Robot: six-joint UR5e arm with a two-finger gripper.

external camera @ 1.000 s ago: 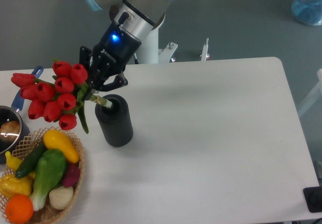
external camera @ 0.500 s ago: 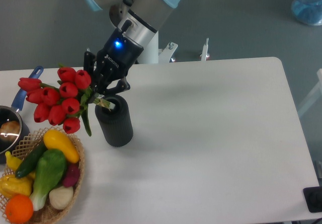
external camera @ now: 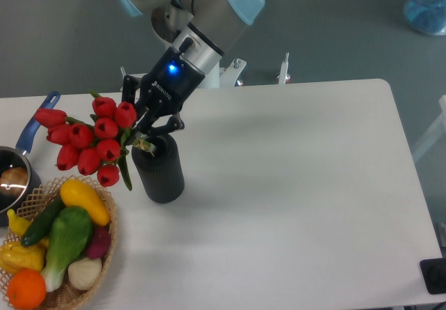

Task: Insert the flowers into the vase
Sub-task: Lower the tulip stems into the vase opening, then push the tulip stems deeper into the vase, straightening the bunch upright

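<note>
The flowers (external camera: 90,141), a bunch of red tulips with green stems and leaves, hang tilted to the left of the vase (external camera: 159,171), with their heads out over the table's left side. My gripper (external camera: 145,130) is shut on their stems just above the vase's mouth. The cut stem ends sit at the rim of the dark ribbed vase, which stands upright on the white table (external camera: 293,184). Whether the stem tips are inside the opening I cannot tell.
A wicker basket (external camera: 104,244) of vegetables stands at the front left, just below the tulip heads. A blue-handled saucepan (external camera: 14,174) sits at the left edge. A blue object (external camera: 425,7) lies off the table at the top right.
The gripper and the bunch have shifted right and slightly down, and the tulips have swung closer to the vase. The stem ends have stayed by the vase's rim.
</note>
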